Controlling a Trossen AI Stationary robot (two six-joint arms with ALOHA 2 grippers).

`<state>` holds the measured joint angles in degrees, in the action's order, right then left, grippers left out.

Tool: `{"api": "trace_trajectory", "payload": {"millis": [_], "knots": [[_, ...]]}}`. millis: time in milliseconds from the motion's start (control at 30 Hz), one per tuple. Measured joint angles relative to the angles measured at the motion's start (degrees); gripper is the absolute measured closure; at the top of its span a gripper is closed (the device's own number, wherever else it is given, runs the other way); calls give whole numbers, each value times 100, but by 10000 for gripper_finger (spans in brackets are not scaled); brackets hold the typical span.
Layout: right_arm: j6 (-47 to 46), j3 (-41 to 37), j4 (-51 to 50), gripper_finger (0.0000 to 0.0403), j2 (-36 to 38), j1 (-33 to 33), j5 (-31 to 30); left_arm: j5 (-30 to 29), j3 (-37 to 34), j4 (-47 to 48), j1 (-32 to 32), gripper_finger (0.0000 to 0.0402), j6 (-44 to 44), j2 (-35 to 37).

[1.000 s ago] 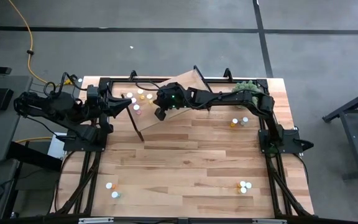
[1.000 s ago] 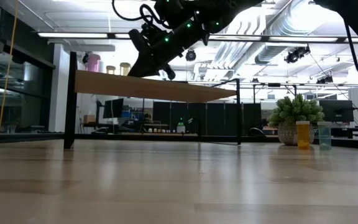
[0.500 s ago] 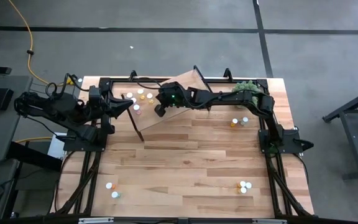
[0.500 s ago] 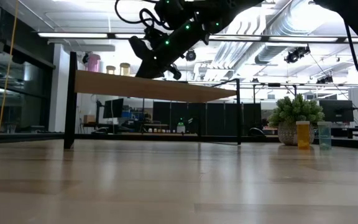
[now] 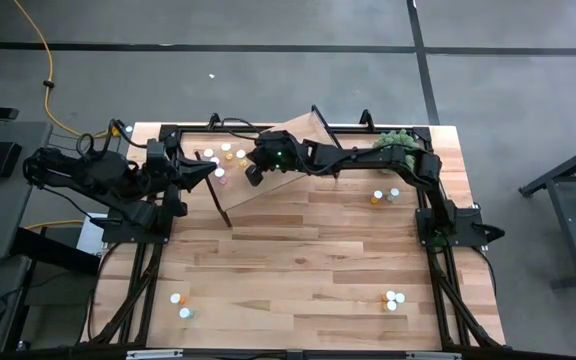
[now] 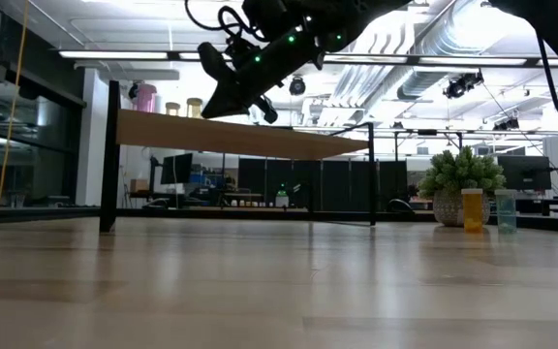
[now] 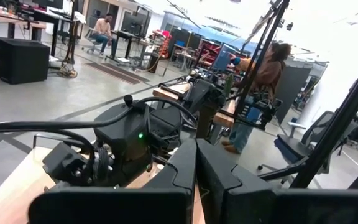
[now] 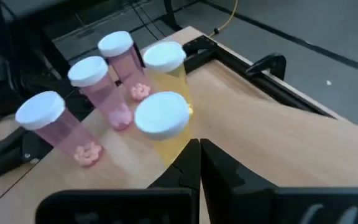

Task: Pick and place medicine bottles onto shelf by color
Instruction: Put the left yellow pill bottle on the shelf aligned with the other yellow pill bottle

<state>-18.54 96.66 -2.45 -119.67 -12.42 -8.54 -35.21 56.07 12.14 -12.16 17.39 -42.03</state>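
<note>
The shelf [image 5: 288,155], a light-wood plank on black legs, stands at the table's far side. At its left end stand three pink bottles [image 8: 98,90] and two yellow bottles [image 8: 166,93], all white-capped and upright. My right gripper [image 8: 197,146] hovers shut over the plank [image 5: 252,178], its fingertips right beside the nearer yellow bottle [image 8: 161,118]. My left gripper [image 5: 209,168] is shut and held level in the air at the shelf's left end, pointing toward the right arm [image 7: 196,149]. My right gripper comes slanting down over the shelf top. Its shut fingertips [image 8: 190,155] stand next to the nearer yellow bottle's lower body [image 8: 169,149]. I cannot tell whether they touch it. The bottle stands upright on the plank.
An orange bottle [image 5: 376,197] and a pale one [image 5: 393,194] stand on the table right of the shelf, near a fuzzy green plant [image 5: 396,140]. White-capped bottles stand near the front right [image 5: 391,298] and front left [image 5: 180,305]. People are in the room beyond [image 7: 266,74].
My right gripper has rolled a little about its own pointing line while staying over the shelf's left part, still shut. The bottles on the shelf stand as before.
</note>
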Motion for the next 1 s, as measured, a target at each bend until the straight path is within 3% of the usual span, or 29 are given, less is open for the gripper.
{"api": "trace_trajectory", "payload": {"millis": [467, 1000], "knots": [[-563, 0, 20, 403, -3, -25, 229, -18, 0, -2, 0, 401, 1, 3], [-565, 0, 65, 403, -3, -16, 602, -18, 0, -2, 2, 401, 0, 3]]}}
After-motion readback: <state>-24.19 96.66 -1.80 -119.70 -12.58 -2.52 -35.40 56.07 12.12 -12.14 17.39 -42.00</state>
